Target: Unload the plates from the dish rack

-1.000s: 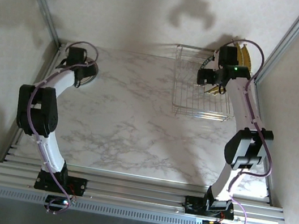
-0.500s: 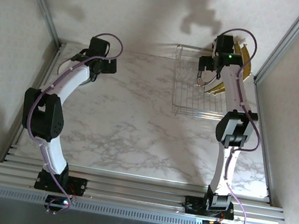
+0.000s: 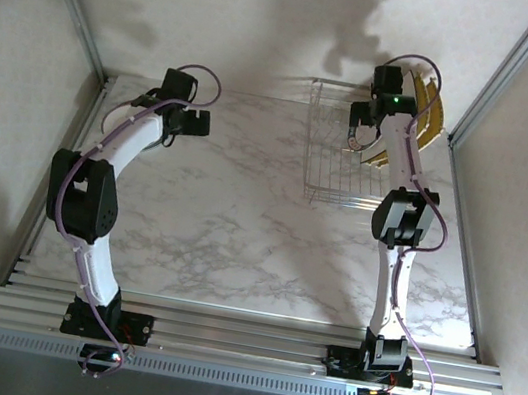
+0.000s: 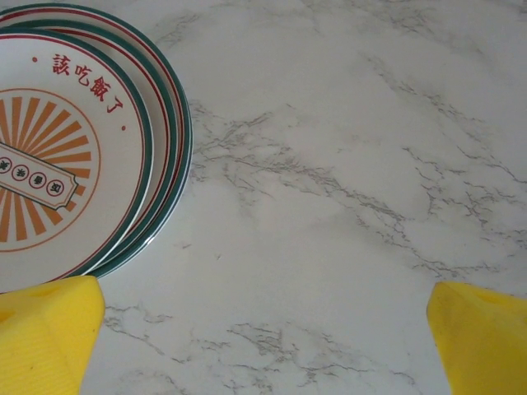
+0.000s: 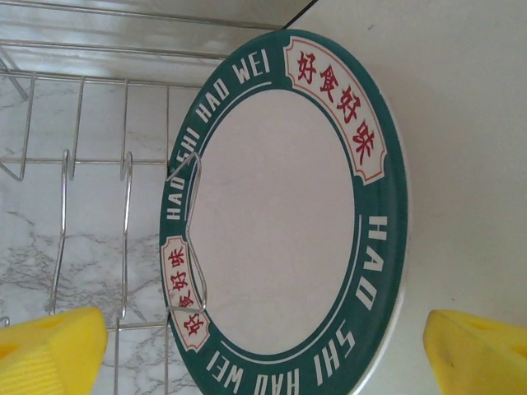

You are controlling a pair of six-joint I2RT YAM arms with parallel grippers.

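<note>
**Inspector:** Left side, please.

**Recorder:** The left gripper hangs over the far left of the marble table. On its wrist camera its yellow fingers stand far apart with only bare marble between them. A stack of round plates, white with teal rims and an orange sunburst on the top one, lies flat on the table just ahead of the left-hand finger, not touching it.

**Inspector:** And the right?

**Recorder:** The right gripper is above the dish rack at the far right corner. Its jaws are spread wide and grip nothing. Ahead of them a green-rimmed plate lettered "HAO WEI" stands on edge in the rack, with a wire hoop crossing its left rim.

**Inspector:** Anything else in the rack?

**Recorder:** Mustard-yellow plates stand upright at its right end, partly hidden by the arm. How many, I cannot tell.
</note>
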